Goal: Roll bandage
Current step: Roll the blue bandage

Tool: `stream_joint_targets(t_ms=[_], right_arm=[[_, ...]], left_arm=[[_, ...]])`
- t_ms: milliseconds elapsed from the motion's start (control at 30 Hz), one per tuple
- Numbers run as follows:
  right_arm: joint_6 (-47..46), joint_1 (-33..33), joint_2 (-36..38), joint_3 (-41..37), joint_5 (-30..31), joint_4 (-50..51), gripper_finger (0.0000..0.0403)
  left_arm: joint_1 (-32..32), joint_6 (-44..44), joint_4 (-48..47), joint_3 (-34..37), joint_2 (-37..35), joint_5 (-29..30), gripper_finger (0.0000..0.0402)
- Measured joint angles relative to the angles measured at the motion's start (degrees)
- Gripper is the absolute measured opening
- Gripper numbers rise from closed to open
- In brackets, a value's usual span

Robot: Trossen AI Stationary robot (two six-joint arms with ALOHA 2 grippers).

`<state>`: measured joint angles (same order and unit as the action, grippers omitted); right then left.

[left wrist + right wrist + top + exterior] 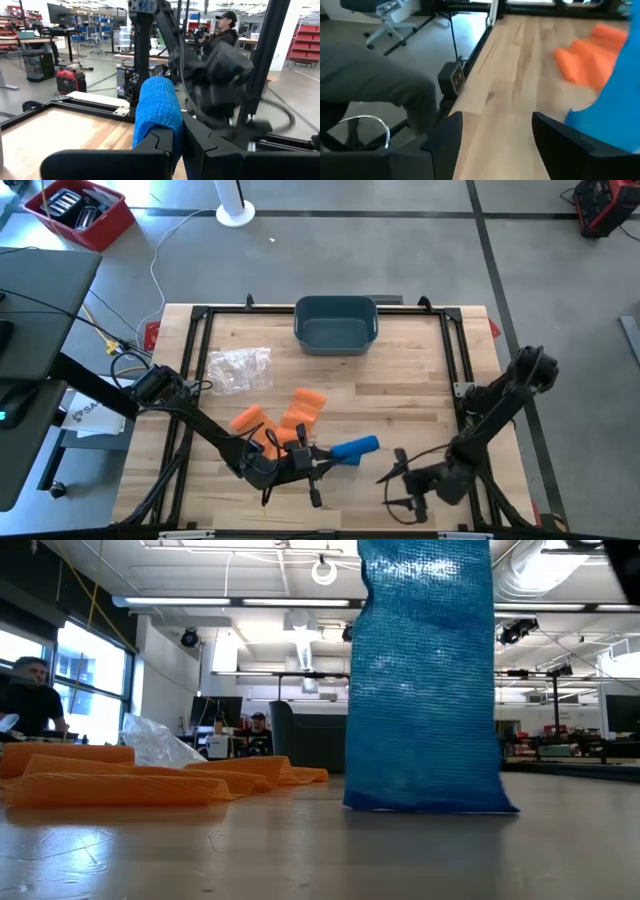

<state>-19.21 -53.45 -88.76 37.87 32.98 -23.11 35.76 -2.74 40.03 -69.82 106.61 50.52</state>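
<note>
Blue bandage [352,448] is clamped in the left pincer [177,145]; its lower end is hidden behind the fingers. Right pincer [495,145] is held wide, empty, over the counter [400,395].

overhead camera looks down at a slant on the table [400,390]; low one sits level, close behind the blue bandage [425,680], which both wrist cameras share.

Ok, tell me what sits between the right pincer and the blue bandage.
Nothing: in the high view only bare wooden table separates the open right pincer from the blue bandage, which the left pincer holds shut.
</note>
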Motion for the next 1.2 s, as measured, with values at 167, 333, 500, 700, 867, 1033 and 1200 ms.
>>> stream_joint_targets(t_ms=[167,333,500,700,867,1033,1200], right_arm=[[3.70,4.11,-8.10,2.43,-1.28,-3.94,0.0232],[7.36,9.67,-12.92,8.22,-4.29,4.31,0.0232],[7.17,15.71,-16.30,11.52,-5.04,12.63,0.0217],[6.60,21.09,-18.68,10.89,-9.28,14.18,0.0169],[10.08,22.87,-21.28,11.04,-14.15,13.22,0.0127],[7.89,22.86,-21.96,11.04,-16.37,13.56,0.0071],[7.23,19.43,-20.53,10.92,-15.86,14.62,0.0008]], left_arm=[[-0.98,-1.68,-2.83,0.00,0.00,0.07,0.0012],[-2.31,-4.93,-9.39,0.00,0.04,1.16,0.0012],[-3.62,-8.15,-14.79,0.00,0.04,3.10,0.0012],[-4.15,-8.11,-17.15,0.00,0.04,5.06,0.0012],[-4.15,-9.30,-21.01,0.00,0.04,7.36,0.0012],[-3.85,-12.31,-24.87,0.00,0.04,9.54,0.0012],[-3.49,-14.85,-29.08,0.00,0.04,11.81,0.0012]])
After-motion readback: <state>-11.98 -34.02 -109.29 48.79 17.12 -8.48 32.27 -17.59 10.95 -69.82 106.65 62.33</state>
